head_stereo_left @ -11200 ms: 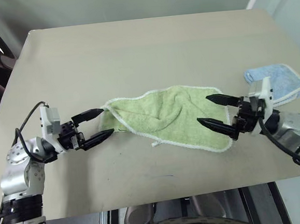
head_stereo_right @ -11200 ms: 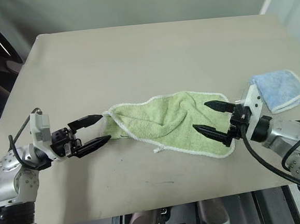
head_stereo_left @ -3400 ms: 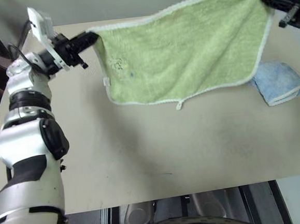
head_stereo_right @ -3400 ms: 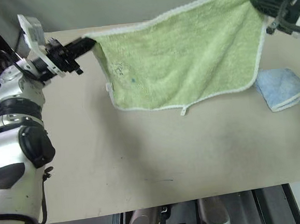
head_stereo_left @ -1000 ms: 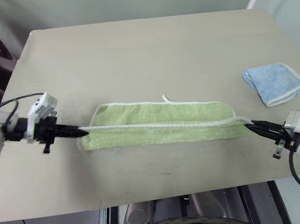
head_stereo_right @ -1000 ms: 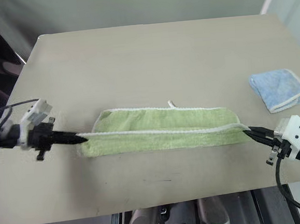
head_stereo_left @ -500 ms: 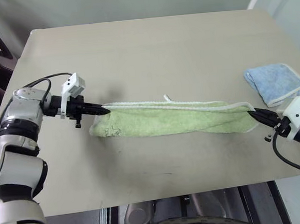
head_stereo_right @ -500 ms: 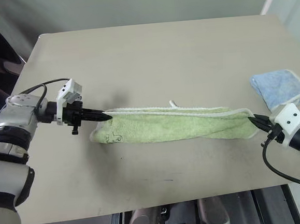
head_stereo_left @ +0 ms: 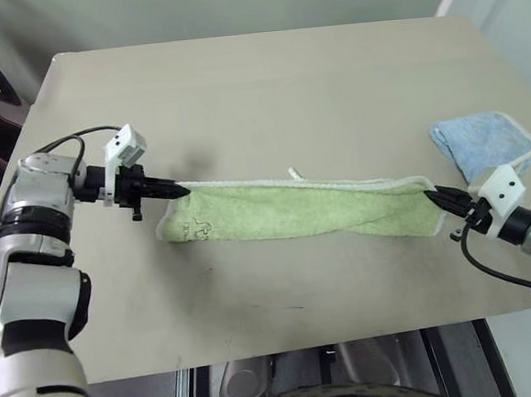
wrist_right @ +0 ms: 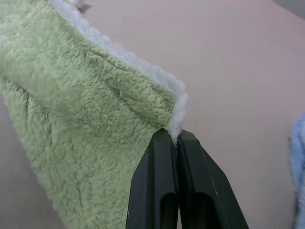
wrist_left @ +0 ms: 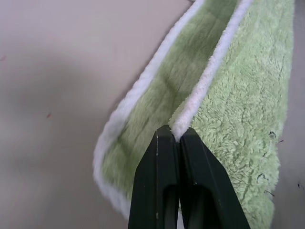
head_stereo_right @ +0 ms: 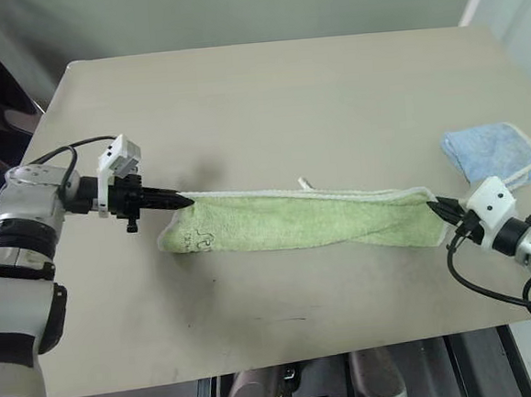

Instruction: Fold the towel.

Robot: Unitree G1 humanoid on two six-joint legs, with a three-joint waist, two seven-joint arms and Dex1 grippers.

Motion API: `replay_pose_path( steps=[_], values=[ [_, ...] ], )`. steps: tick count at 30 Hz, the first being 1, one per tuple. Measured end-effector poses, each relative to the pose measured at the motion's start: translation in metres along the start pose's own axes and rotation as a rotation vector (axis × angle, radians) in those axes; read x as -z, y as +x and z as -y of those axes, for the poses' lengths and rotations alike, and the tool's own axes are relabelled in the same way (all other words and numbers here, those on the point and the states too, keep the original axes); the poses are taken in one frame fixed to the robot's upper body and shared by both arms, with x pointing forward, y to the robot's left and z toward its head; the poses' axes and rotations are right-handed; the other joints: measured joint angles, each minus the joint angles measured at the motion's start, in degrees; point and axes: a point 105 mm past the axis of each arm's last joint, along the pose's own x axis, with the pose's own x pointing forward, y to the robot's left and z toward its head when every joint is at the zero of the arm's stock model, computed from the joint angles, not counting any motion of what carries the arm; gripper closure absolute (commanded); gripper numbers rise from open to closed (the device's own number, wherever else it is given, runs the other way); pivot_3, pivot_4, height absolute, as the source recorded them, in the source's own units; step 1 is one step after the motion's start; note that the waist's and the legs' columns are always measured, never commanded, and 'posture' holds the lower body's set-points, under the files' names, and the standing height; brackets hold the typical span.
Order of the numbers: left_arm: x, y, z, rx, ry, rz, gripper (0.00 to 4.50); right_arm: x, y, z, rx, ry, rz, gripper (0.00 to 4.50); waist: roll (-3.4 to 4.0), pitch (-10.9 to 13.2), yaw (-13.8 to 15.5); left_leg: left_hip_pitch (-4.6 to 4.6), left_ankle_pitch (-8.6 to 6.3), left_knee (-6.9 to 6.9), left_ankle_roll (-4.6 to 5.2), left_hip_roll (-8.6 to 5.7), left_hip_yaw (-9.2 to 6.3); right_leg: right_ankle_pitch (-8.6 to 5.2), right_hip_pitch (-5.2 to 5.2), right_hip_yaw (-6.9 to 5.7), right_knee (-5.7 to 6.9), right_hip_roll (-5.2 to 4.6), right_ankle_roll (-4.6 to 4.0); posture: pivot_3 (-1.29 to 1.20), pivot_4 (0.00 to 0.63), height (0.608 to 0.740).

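The light green towel (head_stereo_left: 303, 209) lies folded into a long narrow band across the middle of the table, white edging along its far side and a small white tag (head_stereo_left: 293, 173) sticking out there. My left gripper (head_stereo_left: 183, 191) is shut on the white edge at the band's left end; the left wrist view shows its fingers (wrist_left: 164, 171) pinching the edging of the towel (wrist_left: 248, 109). My right gripper (head_stereo_left: 431, 194) is shut on the right end's corner, and the right wrist view shows its fingers (wrist_right: 164, 176) clamped on the white edge of the towel (wrist_right: 71, 119).
A smaller light blue towel (head_stereo_left: 484, 144) lies folded near the table's right edge, just beyond my right gripper. The beige table (head_stereo_left: 257, 89) has bare room behind the green band and in front of it, toward the near edge (head_stereo_left: 258, 342).
Both grippers have carried the towel's near edge away from me and over; the split two-layer band is now less open. The left hand moved inward; the right moved up toward the blue towel.
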Motion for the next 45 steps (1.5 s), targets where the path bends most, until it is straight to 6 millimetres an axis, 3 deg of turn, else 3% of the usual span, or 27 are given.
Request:
replay_pose_path(
  steps=[9,22,24,29,36,38,42,45],
  values=[
    [0.017,0.0,-0.003,-0.024,-0.016,-0.062,4.48,0.001,0.012,0.003,-0.027,-0.004,0.01,4.5,0.0,0.0,0.2,0.01,0.03,0.0,0.06,-0.03,-0.01,-0.12,0.06,0.0,0.0,-0.04,-0.2,0.0,0.15,0.733],
    [0.011,0.019,-0.004,-0.011,0.051,-0.029,4.48,0.018,0.017,0.012,0.018,0.096,-0.095,4.5,0.0,0.0,0.2,0.01,0.05,0.0,0.08,-0.03,0.01,-0.04,0.07,0.0,-0.01,-0.06,-0.05,0.0,0.15,0.733],
    [0.012,0.019,-0.004,-0.017,0.047,-0.032,4.03,0.021,0.016,0.008,-0.01,0.138,-0.124,4.5,0.0,0.0,0.2,0.0,0.04,-0.02,0.08,-0.03,0.02,-0.06,0.06,0.0,-0.01,-0.05,-0.04,0.0,0.15,0.733],
    [0.005,0.017,-0.009,-0.052,0.03,-0.001,2.44,0.021,0.012,0.005,-0.07,0.272,-0.19,3.21,0.0,0.0,0.2,-0.01,0.05,-0.01,0.09,-0.06,0.05,-0.14,0.06,0.0,-0.04,-0.06,-0.14,0.0,0.15,0.733],
    [0.003,0.015,-0.012,-0.075,0.029,0.011,0.02,0.007,0.016,0.001,-0.107,0.295,-0.138,0.81,0.0,0.0,0.2,-0.02,0.04,-0.02,0.09,-0.05,0.05,-0.15,0.03,0.0,-0.04,-0.06,-0.15,0.0,0.15,0.733],
    [0.002,0.014,-0.013,-0.09,0.032,0.02,0.0,0.001,0.018,0.004,-0.099,0.298,-0.109,0.07,0.0,0.0,0.1,-0.01,0.04,-0.02,0.09,-0.05,0.05,-0.14,0.03,0.01,-0.04,-0.06,-0.15,0.0,0.15,0.733],
    [-0.005,0.01,-0.021,-0.166,0.077,0.057,0.0,-0.017,0.017,0.016,-0.06,0.355,-0.034,0.02,0.0,0.0,0.2,-0.02,0.05,-0.01,0.11,-0.06,0.06,-0.14,0.03,0.01,-0.03,-0.06,-0.15,0.0,0.15,0.733],
    [-0.016,0.002,-0.037,-0.347,0.159,0.117,0.0,-0.03,0.008,0.021,-0.074,0.522,0.002,0.02,0.0,0.0,0.2,-0.04,0.07,-0.02,0.12,-0.08,0.09,-0.2,0.04,0.02,-0.03,-0.05,-0.08,0.0,0.15,0.733]
  ],
)
